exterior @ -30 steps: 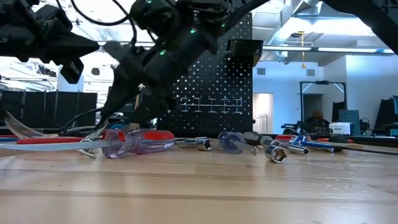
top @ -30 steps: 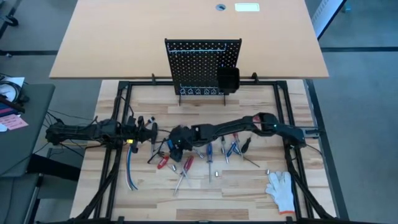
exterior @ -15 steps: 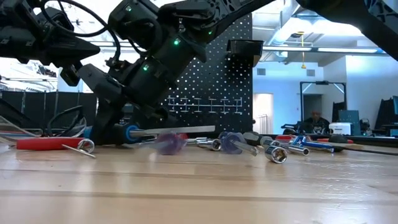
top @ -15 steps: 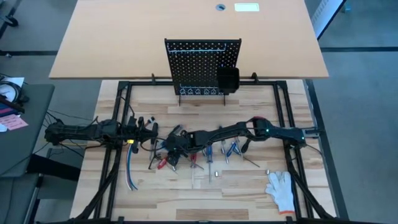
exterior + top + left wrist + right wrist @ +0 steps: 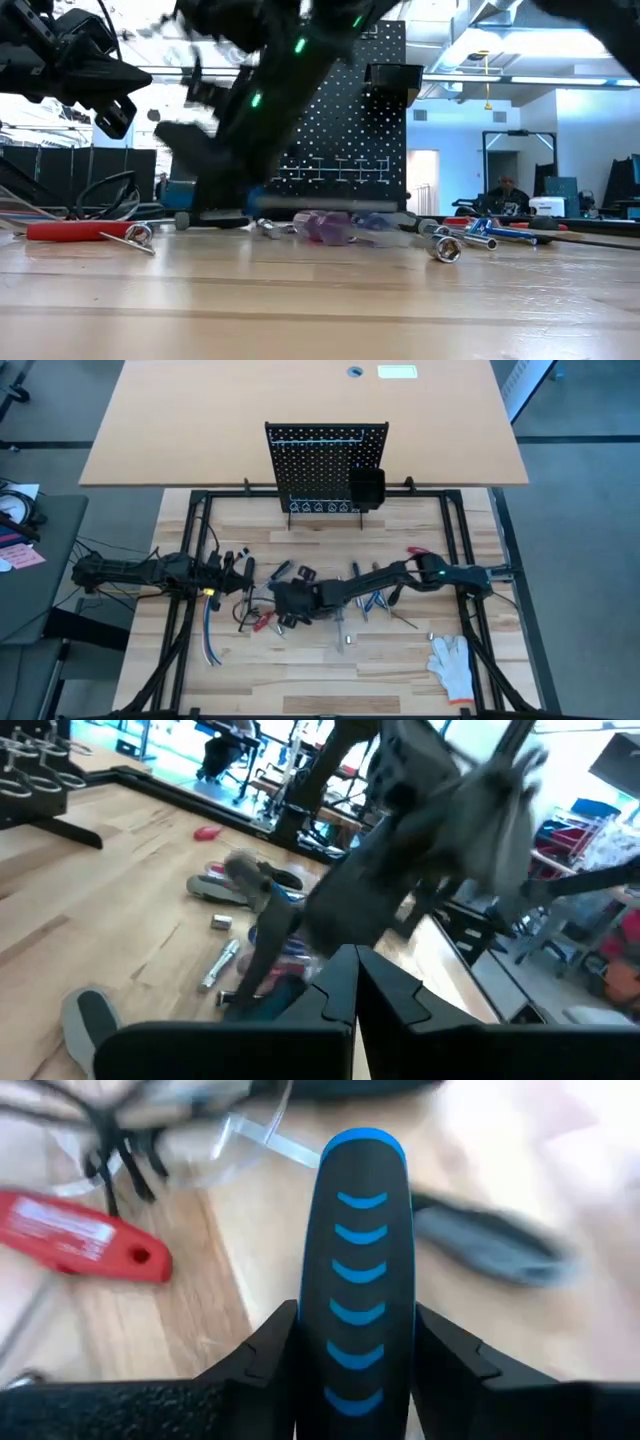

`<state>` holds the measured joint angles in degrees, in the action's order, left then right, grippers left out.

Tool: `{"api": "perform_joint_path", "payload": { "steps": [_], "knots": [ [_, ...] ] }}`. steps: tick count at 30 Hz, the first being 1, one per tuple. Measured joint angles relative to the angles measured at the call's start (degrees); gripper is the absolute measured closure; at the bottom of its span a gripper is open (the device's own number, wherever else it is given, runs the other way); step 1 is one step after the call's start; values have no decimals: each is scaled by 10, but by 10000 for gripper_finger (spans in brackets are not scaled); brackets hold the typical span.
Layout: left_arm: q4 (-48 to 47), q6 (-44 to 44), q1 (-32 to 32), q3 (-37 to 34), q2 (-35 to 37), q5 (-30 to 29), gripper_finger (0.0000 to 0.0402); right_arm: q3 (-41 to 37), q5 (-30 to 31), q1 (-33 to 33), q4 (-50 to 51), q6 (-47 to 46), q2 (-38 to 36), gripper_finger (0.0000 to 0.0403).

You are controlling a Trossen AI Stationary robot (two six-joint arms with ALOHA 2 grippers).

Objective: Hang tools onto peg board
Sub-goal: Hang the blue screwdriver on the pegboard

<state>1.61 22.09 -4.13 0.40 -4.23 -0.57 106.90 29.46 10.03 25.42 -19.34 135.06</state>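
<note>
Wooden tabletop point(image 5: 250, 670), tools point(image 5: 345, 605) scattered in front of peg board point(image 5: 320, 465); board upright at far edge, nothing hung yet.

Right gripper point(image 5: 290, 605) low over the pile, nearer than the board, a bit left of its centre. Fingers hug a black handle w/ blue ribs point(image 5: 357, 1280), prob. a screwdriver; contact both sides, looks gripped.

Left gripper point(image 5: 240, 572) parked left of the pile, jaws closed, empty.

Handle: rubbery, ribbed, stiff, light – shouldn't slip. Best hold mid-handle, as now; shaft end thin, smooth, likely to swing if tilted.

Red-handled tool point(image 5: 85, 1235) flat just beside.
</note>
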Motion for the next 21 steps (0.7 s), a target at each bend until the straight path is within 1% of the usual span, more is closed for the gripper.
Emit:
{"api": "perform_joint_path", "payload": {
  "steps": [2,3,5,9,13,15,17,19,21],
  "knots": [
    [0,-8,-6,0,0,0,401,-43,40,12,-15,-1,-40,260],
    [0,-11,-8,0,0,0,401,-71,54,17,-38,0,-61,260],
    [0,-18,-13,0,0,0,402,-130,60,24,-99,3,-105,260],
    [0,-34,-21,0,0,-2,401,-262,71,39,-272,61,-208,260],
    [0,-36,-23,0,0,-2,402,-411,62,47,-496,131,-307,260],
    [0,-43,-23,0,0,-2,402,-491,15,44,-641,156,-334,260],
    [1,-45,-23,0,-1,-5,401,-561,-60,30,-800,171,-344,260],
    [6,-43,-23,0,-3,-19,402,-608,-139,8,-951,168,-342,260],
    [32,-46,-23,0,-7,-32,402,-634,-202,-18,-1066,154,-330,260]
  ]
}}
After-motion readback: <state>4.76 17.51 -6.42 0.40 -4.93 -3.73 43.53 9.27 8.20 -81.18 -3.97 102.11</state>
